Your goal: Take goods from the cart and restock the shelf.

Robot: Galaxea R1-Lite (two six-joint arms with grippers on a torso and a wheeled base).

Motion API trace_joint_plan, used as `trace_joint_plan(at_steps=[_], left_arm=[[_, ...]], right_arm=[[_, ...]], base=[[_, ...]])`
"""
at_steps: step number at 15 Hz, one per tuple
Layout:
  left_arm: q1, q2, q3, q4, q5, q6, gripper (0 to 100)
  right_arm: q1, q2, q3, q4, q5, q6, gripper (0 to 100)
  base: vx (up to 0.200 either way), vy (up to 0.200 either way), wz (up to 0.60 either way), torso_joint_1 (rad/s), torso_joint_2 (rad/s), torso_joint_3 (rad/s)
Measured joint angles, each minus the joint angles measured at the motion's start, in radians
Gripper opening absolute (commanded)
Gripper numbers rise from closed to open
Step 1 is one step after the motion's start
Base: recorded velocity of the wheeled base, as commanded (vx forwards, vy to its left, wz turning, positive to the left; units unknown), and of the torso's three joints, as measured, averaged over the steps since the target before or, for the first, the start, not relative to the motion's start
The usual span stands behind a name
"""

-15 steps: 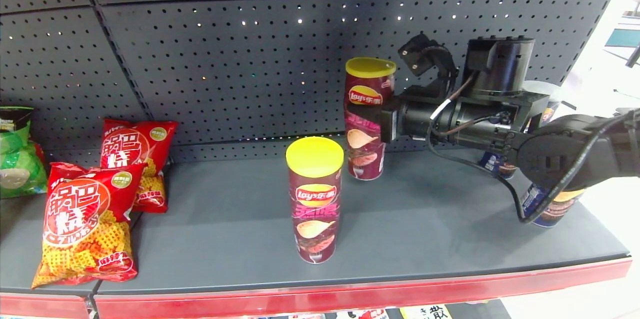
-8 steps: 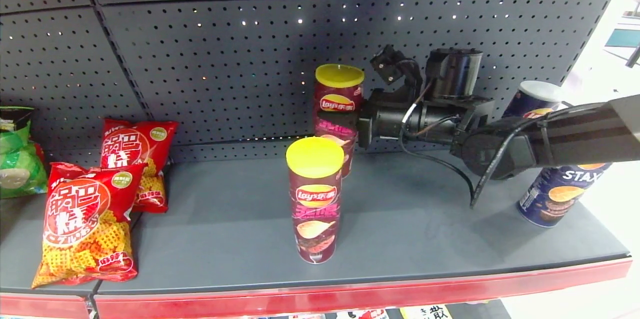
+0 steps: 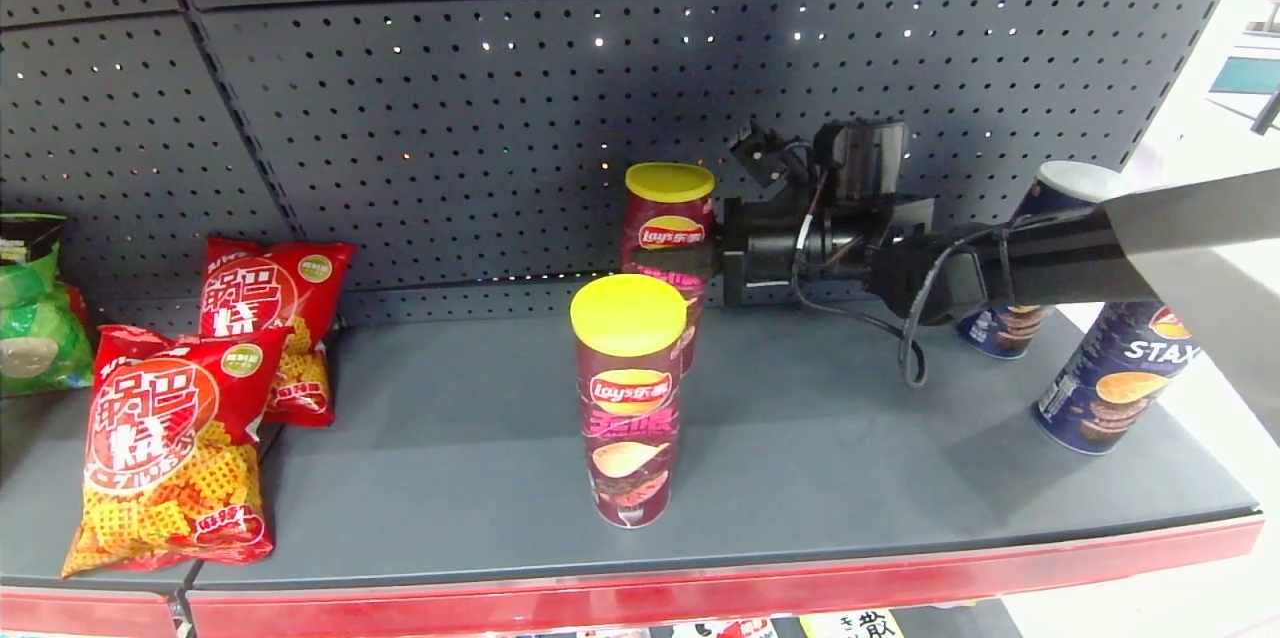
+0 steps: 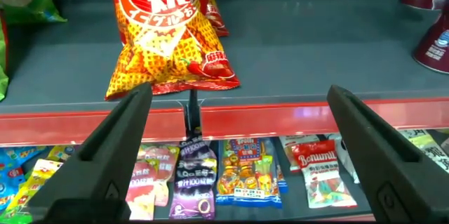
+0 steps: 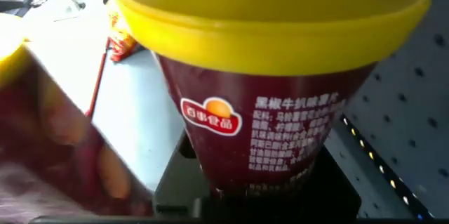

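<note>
- Red snack bags, boldly printed and showing lattice crisps, lean at the 9 o'clock end of the shelf, beside a green bag.
- Left gripper hangs low before the shelf's red lip, jaws wide apart and empty, well apart from the cans.
- Front can, maroon with a yellow lid, an oval logo and a crisp picture, stands upright mid-shelf.
- Held can, in the same livery, sits at the front can's 1 o'clock, just behind it and near the pegboard. Its long axis is upright. Its base is hidden, so I cannot tell if it touches the shelf.
- Right gripper reaches in from that can's 3 o'clock, jaws clamped on its waist. This arm is the nearer; letting go likely means parting the jaws and backing out toward 3 o'clock.
- Blue cans with white lettering stand at the 3 o'clock end.
</note>
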Motion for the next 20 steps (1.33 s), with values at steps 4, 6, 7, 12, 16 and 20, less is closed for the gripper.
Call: trace_joint_plan(at_steps=[4, 6, 7, 12, 16, 20], left_arm=[[0.0, 0.0, 0.0, 0.0, 0.0, 0.0, 100], [0.0, 0.0, 0.0, 0.0, 0.0, 0.0, 100], [0.0, 0.0, 0.0, 0.0, 0.0, 0.0, 100], [0.0, 0.0, 0.0, 0.0, 0.0, 0.0, 100], [0.0, 0.0, 0.0, 0.0, 0.0, 0.0, 100], [0.0, 0.0, 0.0, 0.0, 0.0, 0.0, 100]], right_arm=[[-0.01, 0.064, -0.106, 0.033, -0.002, 0.0, 0], [0.005, 0.079, -0.12, 0.033, 0.0, -0.001, 0], [0.012, 0.083, -0.122, 0.033, 0.0, -0.001, 0], [0.039, 0.12, -0.159, 0.029, 0.001, 0.0, 0], [0.037, 0.136, -0.166, 0.03, 0.001, -0.001, 0], [0.034, 0.139, -0.144, 0.024, 0.003, -0.003, 0]], base=[[0.0, 0.0, 0.0, 0.0, 0.0, 0.0], [0.0, 0.0, 0.0, 0.0, 0.0, 0.0], [0.0, 0.0, 0.0, 0.0, 0.0, 0.0], [0.0, 0.0, 0.0, 0.0, 0.0, 0.0], [0.0, 0.0, 0.0, 0.0, 0.0, 0.0], [0.0, 0.0, 0.0, 0.0, 0.0, 0.0]])
